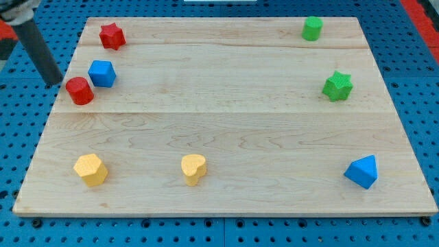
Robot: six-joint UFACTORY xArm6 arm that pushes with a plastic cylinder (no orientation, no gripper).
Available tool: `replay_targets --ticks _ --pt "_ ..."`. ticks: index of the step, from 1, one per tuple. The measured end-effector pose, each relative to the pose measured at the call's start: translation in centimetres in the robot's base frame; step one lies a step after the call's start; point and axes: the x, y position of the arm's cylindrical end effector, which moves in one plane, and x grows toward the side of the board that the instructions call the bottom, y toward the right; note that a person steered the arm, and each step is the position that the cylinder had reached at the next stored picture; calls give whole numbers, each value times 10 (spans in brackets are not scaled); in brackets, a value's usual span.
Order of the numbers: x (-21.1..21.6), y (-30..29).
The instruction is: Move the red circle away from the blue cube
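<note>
Rod: dark, straight, entering from the view's top left corner, slanting down toward the view's right.
My tip (pixel 55 81): plain rod end, nothing to open or close, clamped on nothing; at the board's left edge, just beside the red circle on its left; contact with it cannot be told.
Yellow block, left (pixel 90 169): near the view's bottom left, faceted, exact shape unclear.
Yellow block, middle (pixel 193 169): bottom row, left of centre, roughly heart-shaped.
Blue block, right (pixel 362 171): bottom right, wedge or pyramid form.
Red circle (pixel 79 90): short cylinder near the left edge, between my tip and the blue cube.
Blue cube (pixel 102 73): just up and to the right of the red circle, touching it or very nearly.
Green star (pixel 337 86): right side, mid height, well apart from the rest.
Red star (pixel 112 36): top left corner of the board, above the blue cube.
Green cylinder (pixel 313 28): top right, upright.
Board (pixel 226 123): pale wooden planks with lengthwise seams, lying flat.
Base (pixel 418 82): blue perforated panel showing around the board on all sides.
Far corners: red patches at the view's top left and top right, too cropped to identify.
</note>
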Motion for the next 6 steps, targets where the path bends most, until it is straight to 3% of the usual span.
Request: replay_targets --ticks 2,3,4,5,6 --pt "14 83" --pt "22 35" --pt "31 93" --pt "31 202" --pt "24 220"
